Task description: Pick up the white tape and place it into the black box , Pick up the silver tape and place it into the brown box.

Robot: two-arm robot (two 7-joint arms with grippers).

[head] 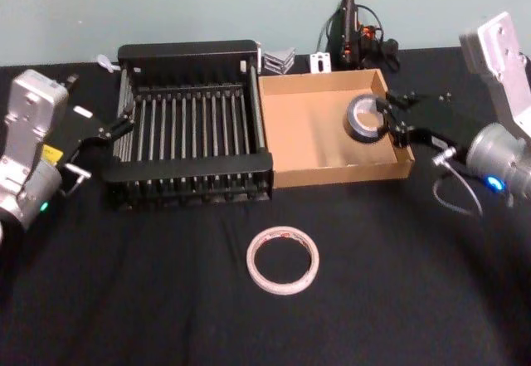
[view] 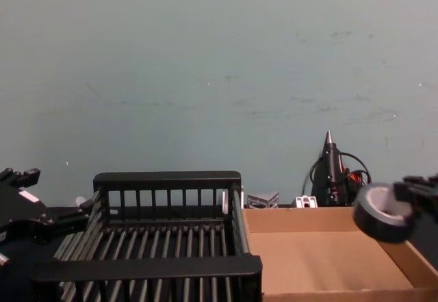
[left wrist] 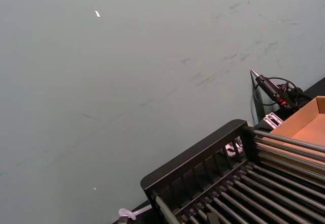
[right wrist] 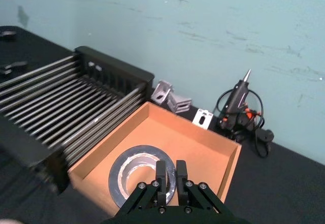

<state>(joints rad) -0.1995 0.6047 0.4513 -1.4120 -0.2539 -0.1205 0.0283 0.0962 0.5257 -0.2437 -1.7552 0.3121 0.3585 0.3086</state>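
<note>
Nearest me, low in the frame, the white tape [head: 282, 259] waits while my right gripper [head: 388, 117], clamped on the silver tape [head: 365, 118] at right, must release over the brown box [head: 309, 146].

silver tape [view: 380, 212] above brown box [view: 321, 261], black box [view: 164, 247]

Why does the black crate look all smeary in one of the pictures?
In the right wrist view the black box's near corner sits close to the camera and smears out of focus, while the silver tape in the right gripper stays sharp. In the head view the black box looks crisp, and the white tape stands out brightly against the dark cloth.
</note>
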